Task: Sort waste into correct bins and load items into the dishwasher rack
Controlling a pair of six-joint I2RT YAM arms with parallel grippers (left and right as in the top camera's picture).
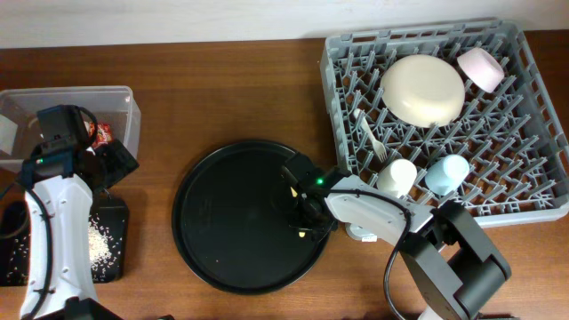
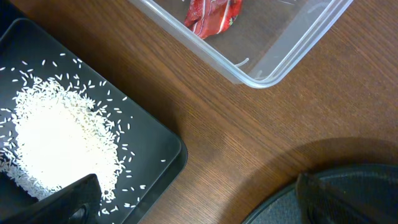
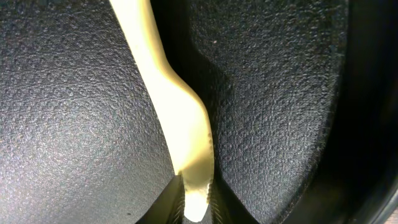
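- The right gripper (image 3: pixel 196 205) is down on the big round tray (image 1: pixel 231 222), its fingers pinched on the tip of the pale yellow knife (image 3: pixel 180 118). The blade and part of the handle show in the wrist view.
- The knife lies flat against the tray's pebbled black surface, close to the right-hand rim.
- Over at the rack (image 1: pixel 524 169): the cream plate (image 1: pixel 422 89) and the pink bowl (image 1: pixel 481 68) sit along the far side. The white cup (image 1: pixel 397 176) and the blue cup (image 1: pixel 446 173) stand side by side at the near edge.
- The fork (image 1: pixel 372 138) is in the rack too, lying among the pegs just left of the plate.
- The left gripper (image 2: pixel 193 193) hangs above bare table, fingers spread wide with nothing between them.
- Beneath it on one side is the shallow black tray (image 2: pixel 155 143) with the rice (image 2: pixel 56 143) heaped inside.
- On the other side is the clear box (image 2: pixel 298 50), with the red wrapper (image 2: pixel 211 15) lying in it.
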